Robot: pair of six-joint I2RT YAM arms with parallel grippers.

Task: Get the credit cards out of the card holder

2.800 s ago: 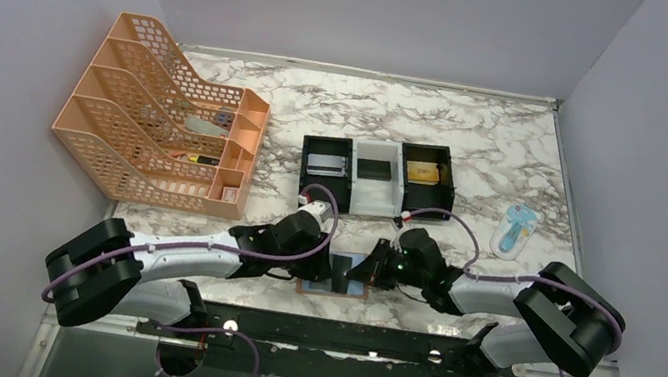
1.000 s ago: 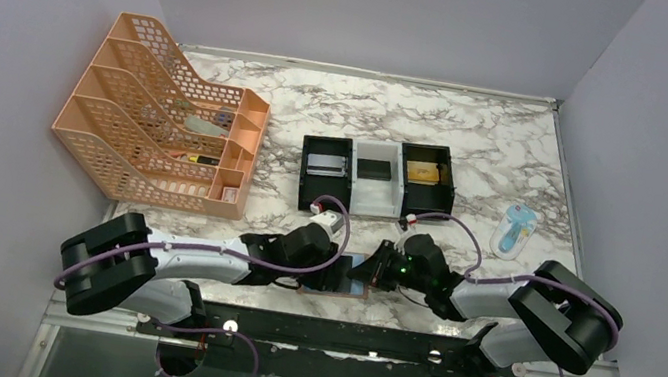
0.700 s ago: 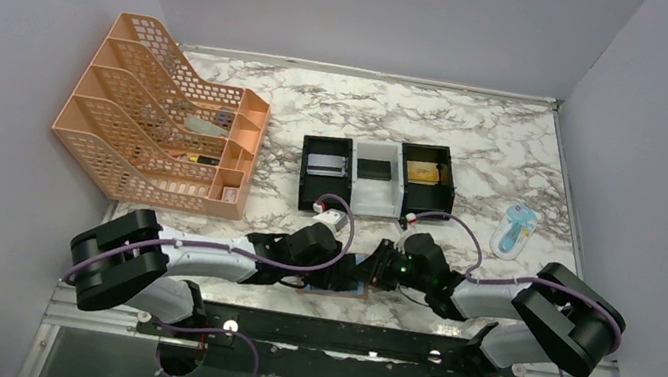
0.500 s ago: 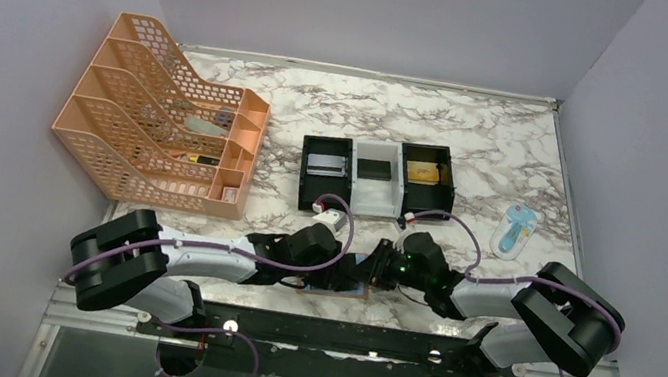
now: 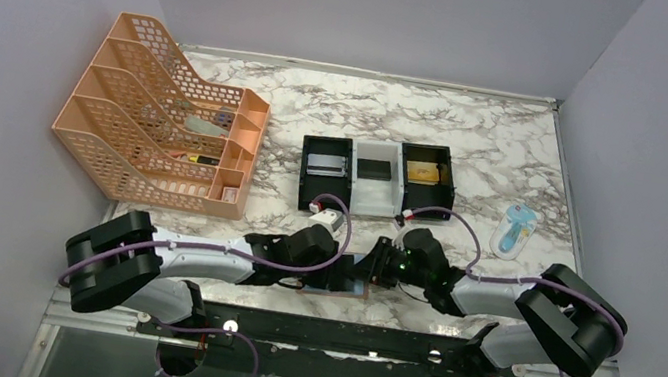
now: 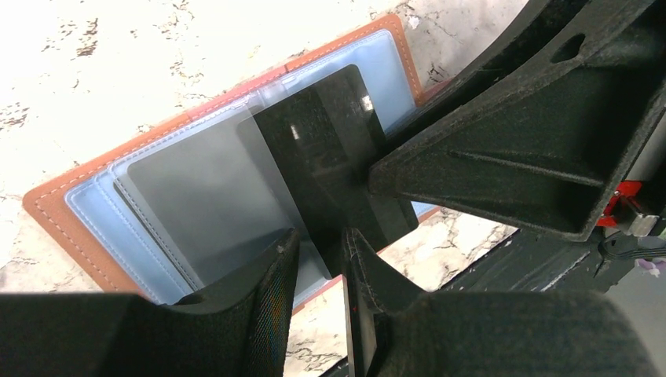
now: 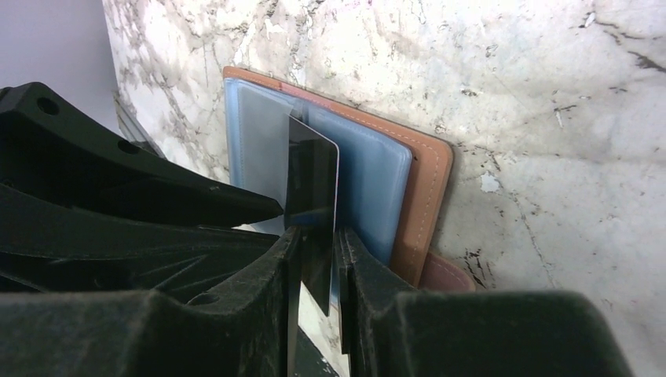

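Note:
The tan card holder [image 5: 346,291] lies open near the table's front edge, its light-blue lining up [image 6: 55,212] [image 7: 428,188]. My right gripper [image 7: 314,236] is slightly open around a black credit card [image 7: 312,177] that stands on edge, slid partly out of the sleeve [image 6: 330,149]. A greyish-silver card [image 6: 196,196] sits in the clear pocket. My left gripper [image 6: 322,251] is over the holder's near side, its jaws a narrow gap apart, with the black card's lower end in that gap. The two grippers meet tip to tip in the top view, left [image 5: 352,274] and right [image 5: 376,268].
A black-and-white three-compartment tray [image 5: 377,177] stands behind the grippers, with flat items inside. An orange mesh file rack [image 5: 164,116] is at the back left. A blue-and-white packet [image 5: 515,227] lies to the right. The black front rail [image 5: 337,336] is just in front of the holder.
The left gripper has moved slightly right over the holder, closer to the right gripper. In the last second the right gripper stayed almost in place and opened slightly.

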